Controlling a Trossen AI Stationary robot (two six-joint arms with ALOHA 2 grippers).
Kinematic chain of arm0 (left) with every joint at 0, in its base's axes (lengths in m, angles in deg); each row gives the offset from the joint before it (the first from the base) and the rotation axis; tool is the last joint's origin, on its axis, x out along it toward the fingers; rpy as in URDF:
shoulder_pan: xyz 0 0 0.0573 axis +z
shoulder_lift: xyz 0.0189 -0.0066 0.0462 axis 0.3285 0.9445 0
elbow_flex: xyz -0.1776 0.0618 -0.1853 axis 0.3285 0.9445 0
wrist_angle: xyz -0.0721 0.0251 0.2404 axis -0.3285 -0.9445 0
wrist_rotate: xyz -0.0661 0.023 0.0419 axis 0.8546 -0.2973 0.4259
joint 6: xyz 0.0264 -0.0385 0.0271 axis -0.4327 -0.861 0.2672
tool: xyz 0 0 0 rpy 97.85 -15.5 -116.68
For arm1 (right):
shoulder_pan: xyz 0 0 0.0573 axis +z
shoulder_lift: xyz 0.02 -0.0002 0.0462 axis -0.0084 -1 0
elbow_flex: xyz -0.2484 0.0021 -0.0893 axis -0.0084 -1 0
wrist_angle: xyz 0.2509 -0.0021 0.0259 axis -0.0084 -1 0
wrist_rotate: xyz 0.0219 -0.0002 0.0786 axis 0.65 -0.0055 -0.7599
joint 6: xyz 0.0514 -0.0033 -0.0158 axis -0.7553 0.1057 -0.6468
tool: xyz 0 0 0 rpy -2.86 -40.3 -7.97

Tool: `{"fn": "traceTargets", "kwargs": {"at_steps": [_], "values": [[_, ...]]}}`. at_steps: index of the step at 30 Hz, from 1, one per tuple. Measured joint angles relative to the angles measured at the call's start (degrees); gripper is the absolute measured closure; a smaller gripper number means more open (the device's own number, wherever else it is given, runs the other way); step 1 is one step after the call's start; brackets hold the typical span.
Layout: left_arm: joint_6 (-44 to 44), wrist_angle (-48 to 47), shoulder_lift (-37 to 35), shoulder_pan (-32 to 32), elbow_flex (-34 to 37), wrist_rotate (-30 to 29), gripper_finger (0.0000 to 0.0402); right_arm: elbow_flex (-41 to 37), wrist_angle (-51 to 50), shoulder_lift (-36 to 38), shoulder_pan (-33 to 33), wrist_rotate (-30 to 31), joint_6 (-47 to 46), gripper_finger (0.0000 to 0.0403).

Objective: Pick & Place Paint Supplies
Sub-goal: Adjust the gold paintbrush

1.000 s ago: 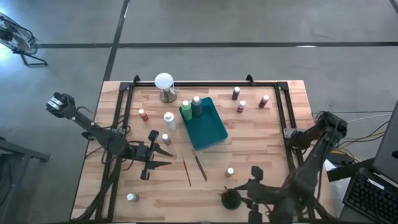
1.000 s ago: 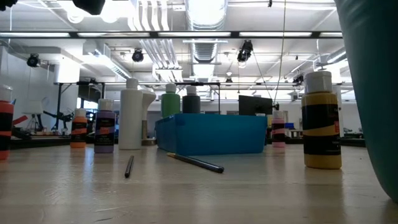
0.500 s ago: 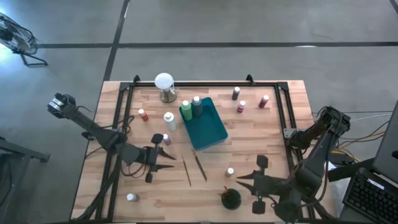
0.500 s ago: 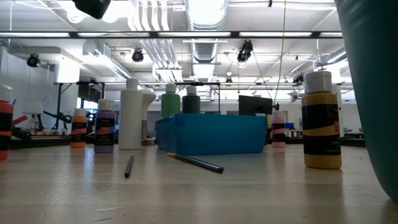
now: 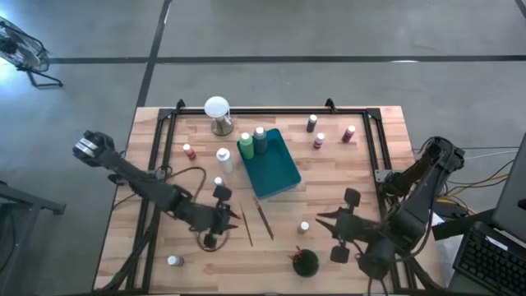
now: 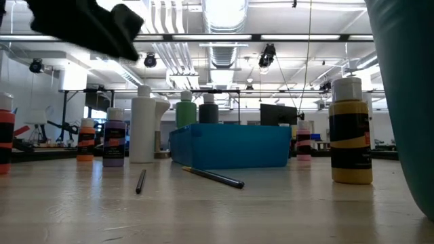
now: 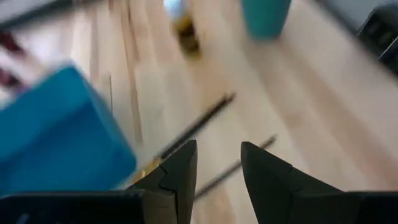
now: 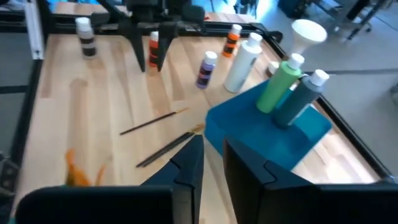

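Two thin brushes (image 5: pixel 246 228) (image 5: pixel 264 219) lie flat on the wooden table near the teal tray (image 5: pixel 278 174). One green and one dark grey bottle stand at the tray's far end. My left gripper (image 5: pixel 236 217) is open and empty, just left of the brushes; the left wrist view shows them (image 7: pixel 200 124) (image 7: pixel 234 167) ahead of its fingertips (image 7: pixel 217 163). My right gripper (image 5: pixel 322 222) is open and empty, right of a yellow bottle (image 5: pixel 304 227), pointing toward the table's left (image 8: pixel 213 154). Small bottles stand scattered: orange (image 5: pixel 189 151), white (image 5: pixel 223 159), purple (image 5: pixel 219 182).
A white globe on a metal base (image 5: pixel 217 113) stands at the far edge. Three small bottles (image 5: pixel 311 123) (image 5: pixel 319 141) (image 5: pixel 350 133) stand far right, one bottle (image 5: pixel 173 261) near left. A dark green open cup (image 5: pixel 306 262) stands at the near edge, close to the low camera (image 6: pixel 407 102).
My left gripper has gone toward the table's right and near edges, up to the brushes. My right gripper has gone from beside the dark green cup toward the far edge, level with the yellow bottle. No object has moved.
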Motion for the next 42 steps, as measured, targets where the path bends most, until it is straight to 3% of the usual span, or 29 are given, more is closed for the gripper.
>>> {"fn": "traceTargets", "kwargs": {"at_steps": [5, 14, 22, 42], "values": [[-3.5, -13.0, 5.2, 5.9, -5.8, 4.7, 0.0271, 0.0, -1.0, 0.0, -2.2, -0.3, 0.2, 0.032], [13.3, -29.6, 12.7, 9.4, -14.2, 8.6, 0.0271, 0.0, -1.0, 0.0, -3.4, -2.4, 3.1, 0.0284], [27.0, -30.2, 19.6, 13.7, -18.3, 10.1, 0.0271, -0.1, -1.9, -0.1, -3.4, -2.6, 3.0, 0.0263], [44.9, -39.2, 41.8, 14.6, -46.4, 10.5, 0.0271, -0.1, -4.2, -0.1, -3.7, -3.2, 3.1, 0.0241]]}}
